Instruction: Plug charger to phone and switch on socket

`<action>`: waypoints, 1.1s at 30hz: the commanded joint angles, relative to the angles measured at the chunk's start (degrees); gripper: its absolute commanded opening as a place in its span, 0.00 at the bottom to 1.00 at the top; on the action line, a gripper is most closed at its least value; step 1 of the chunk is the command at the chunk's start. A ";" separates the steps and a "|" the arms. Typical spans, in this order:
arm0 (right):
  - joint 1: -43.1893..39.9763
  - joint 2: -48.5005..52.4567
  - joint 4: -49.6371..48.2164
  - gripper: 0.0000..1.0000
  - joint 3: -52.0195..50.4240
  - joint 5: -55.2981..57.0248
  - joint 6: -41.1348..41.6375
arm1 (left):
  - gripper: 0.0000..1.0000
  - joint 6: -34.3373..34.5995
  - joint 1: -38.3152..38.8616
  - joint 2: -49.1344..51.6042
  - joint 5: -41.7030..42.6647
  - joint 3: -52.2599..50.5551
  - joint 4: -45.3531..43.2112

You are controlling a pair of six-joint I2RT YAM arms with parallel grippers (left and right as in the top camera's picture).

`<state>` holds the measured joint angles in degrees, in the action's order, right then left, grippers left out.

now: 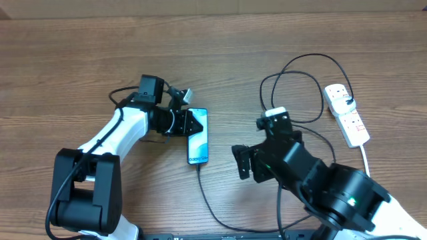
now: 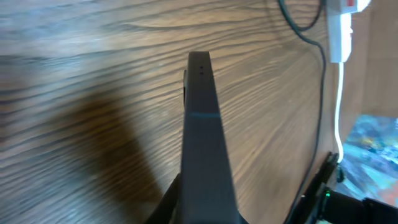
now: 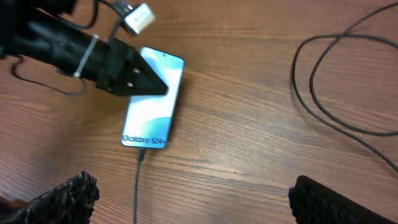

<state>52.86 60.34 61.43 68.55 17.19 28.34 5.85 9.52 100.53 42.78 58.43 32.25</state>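
Two arms work over a wooden table [image 1: 67, 67]. From the phone's left side the left gripper [image 1: 194, 123] reaches in, its jaws closed on the phone, one finger in front of the screen and one behind. The front finger's tip lies over the upper half of the screen.

The phone [image 1: 198, 145] is held tilted above the table, and its light blue screen reads "Galaxy S24+" near the lower end. The charger [image 3: 136, 186] meets the middle of that lower edge with its small black connector [image 3: 141, 154], and its thin black cable runs off toward the near table edge.

Right of the phone and apart from it, the right gripper [image 1: 244, 163] hovers with its jaws spread wide and nothing between them. Farther right, the charger cable lies in loose loops on the wood.

Farthest right of the phone lies the white power strip [image 1: 348, 115], which has small red switches. The black cable reaches the strip's far end, and a white cord [image 1: 365, 157] trails from its near end.
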 commanded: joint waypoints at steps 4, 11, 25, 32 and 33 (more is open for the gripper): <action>-0.20 0.81 -0.94 1.00 -0.48 0.81 6.10 | 0.10 -2.27 -0.70 1.79 -0.35 1.44 0.00; -0.20 0.83 -0.81 1.00 -0.48 0.79 7.45 | 0.14 -2.23 -0.79 9.66 3.37 1.46 -1.46; -0.22 0.83 -1.33 1.00 -0.48 0.79 7.50 | 0.38 -0.74 -0.92 14.53 -2.03 1.46 -2.14; -0.22 0.83 -1.33 1.00 -0.48 0.79 7.48 | 0.44 1.60 -0.92 14.53 -7.74 1.46 -1.16; -0.22 0.83 -1.29 1.00 -0.48 0.79 7.48 | 0.45 2.64 -0.92 14.53 -9.86 1.46 -0.68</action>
<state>52.86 61.56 60.51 68.34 17.19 35.40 6.46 8.91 113.27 46.72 60.45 30.89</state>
